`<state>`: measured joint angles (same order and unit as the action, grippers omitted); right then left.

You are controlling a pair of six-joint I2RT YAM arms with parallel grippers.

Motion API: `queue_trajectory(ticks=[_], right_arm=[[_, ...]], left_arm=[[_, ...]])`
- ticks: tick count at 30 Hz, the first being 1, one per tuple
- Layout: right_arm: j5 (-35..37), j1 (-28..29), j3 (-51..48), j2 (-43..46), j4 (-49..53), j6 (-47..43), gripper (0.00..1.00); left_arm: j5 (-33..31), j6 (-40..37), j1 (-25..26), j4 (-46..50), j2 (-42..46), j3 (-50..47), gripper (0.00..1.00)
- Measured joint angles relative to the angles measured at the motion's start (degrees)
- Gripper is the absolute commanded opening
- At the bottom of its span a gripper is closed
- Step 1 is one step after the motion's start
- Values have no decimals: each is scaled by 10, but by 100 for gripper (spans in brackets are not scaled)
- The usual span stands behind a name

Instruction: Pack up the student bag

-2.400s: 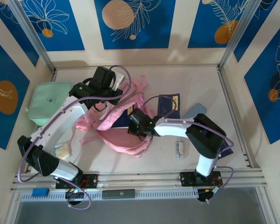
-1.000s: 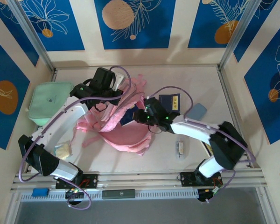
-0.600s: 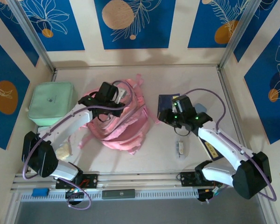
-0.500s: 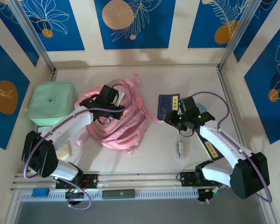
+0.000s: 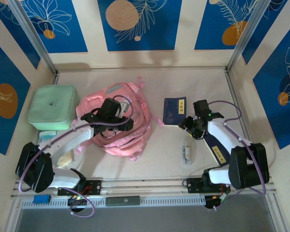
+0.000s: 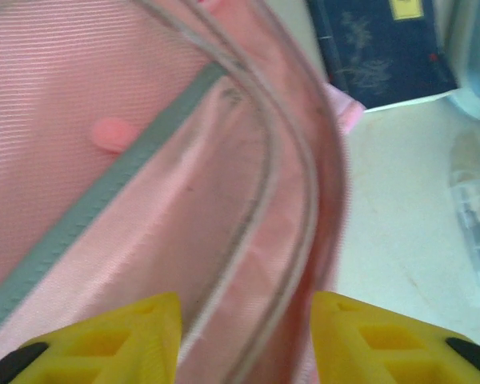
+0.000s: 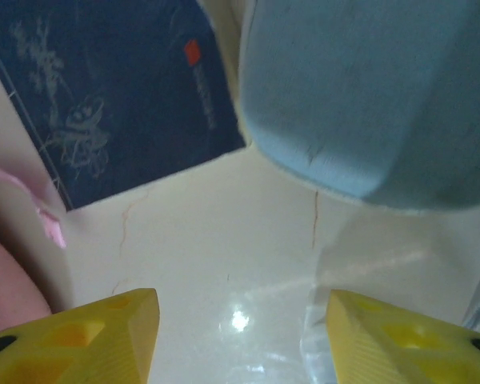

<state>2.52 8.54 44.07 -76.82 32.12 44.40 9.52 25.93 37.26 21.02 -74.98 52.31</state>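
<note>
While you count, you have one bag (image 5: 135,133), one green case (image 5: 52,106), two navy books (image 5: 174,110) and one pale blue pad (image 7: 368,96). The bag lies flat just to 9 o'clock of the centre of the table (image 5: 203,82), its long axis roughly 12 to 6 o'clock, rounded end toward 12. Your left gripper (image 6: 244,336) stands part open over a bag seam, unclamped. Your right gripper (image 7: 240,328) is part open above bare table, empty.

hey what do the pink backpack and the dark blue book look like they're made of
The pink backpack: soft woven fabric, matte; a fine ribbed weave and limp folds show. The dark blue book: likely a paper or card cover, matte, with flat printed drawings.
</note>
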Motion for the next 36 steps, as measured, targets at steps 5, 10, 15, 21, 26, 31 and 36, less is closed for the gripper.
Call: queue_trajectory(ticks=[5, 10, 15, 21, 26, 31, 36], right_arm=[[-6, -24, 9, -57, -28, -10, 63], [-5, -36, 35, -98, -50, -24, 66], [-11, -43, 90, -148, -75, -44, 67], [-28, -44, 126, -191, -83, -57, 67], [-38, -44, 126, -193, -76, -64, 67], [-57, -45, 126, -208, -72, -70, 65], [-69, -47, 126, -210, -72, -69, 65]], left_arm=[[-2, 55, 51, -53, 10, -9, 53], [-12, 97, 89, -105, 2, -10, 54], [-31, 134, 128, -170, -51, -9, 54], [-52, 173, 146, -219, -172, 45, 53], [-77, 196, 148, -254, -277, 122, 51], [-88, 204, 150, -259, -372, 207, 47], [-105, 211, 150, -256, -431, 257, 39]])
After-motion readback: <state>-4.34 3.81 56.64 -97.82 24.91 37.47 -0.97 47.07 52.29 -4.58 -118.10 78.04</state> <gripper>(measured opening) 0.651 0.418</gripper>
